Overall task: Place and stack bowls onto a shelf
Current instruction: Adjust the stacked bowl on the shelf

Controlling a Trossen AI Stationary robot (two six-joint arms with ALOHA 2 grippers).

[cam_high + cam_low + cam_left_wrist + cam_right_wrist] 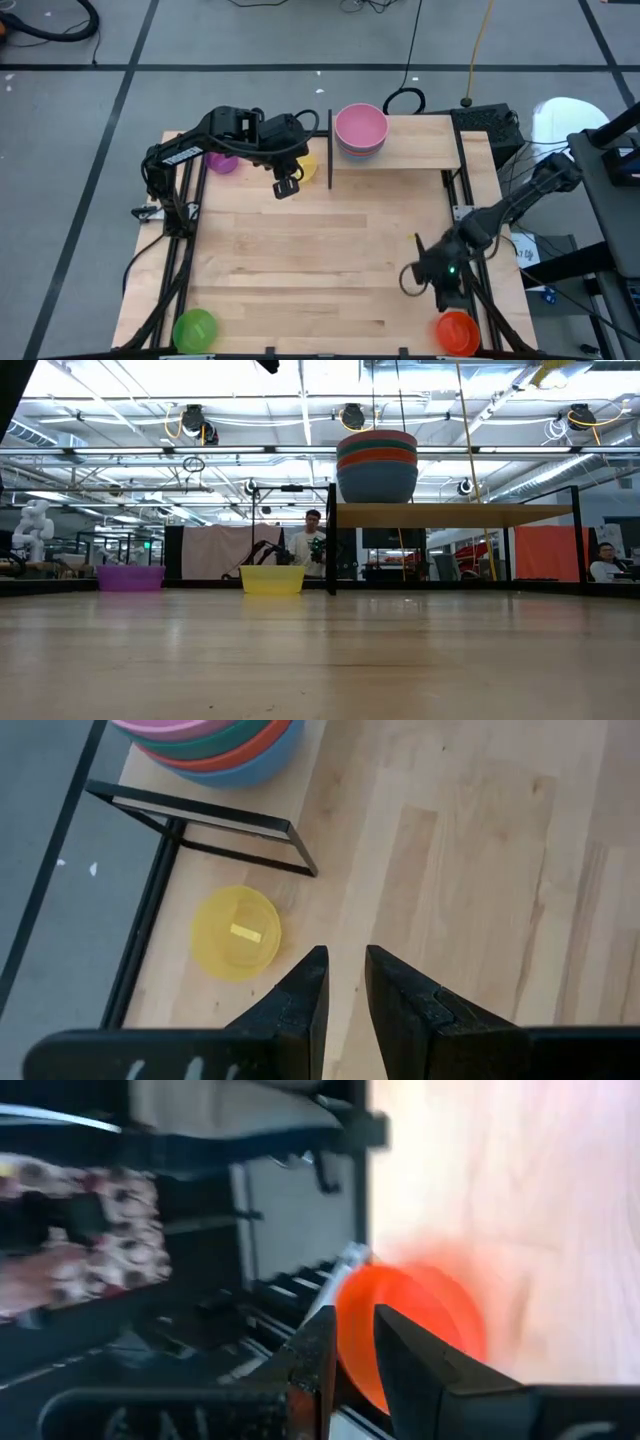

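Note:
Several larger bowls, the pink one on top, stand nested on the shelf at the table's far side; the stack rests on the shelf board. A yellow bowl and a purple bowl sit on the tabletop left of the shelf. A green bowl is at the near left corner and an orange bowl at the near right. My left gripper hovers beside the yellow bowl, narrowly open and empty. My right gripper is above the near right of the table, pointing toward the orange bowl, narrowly open and empty.
The shelf's black frame legs stand right next to the yellow bowl. Bare tabletop spreads across the middle. Black rails run along the table's left and right edges. People and equipment show in the room beyond the table's far edge.

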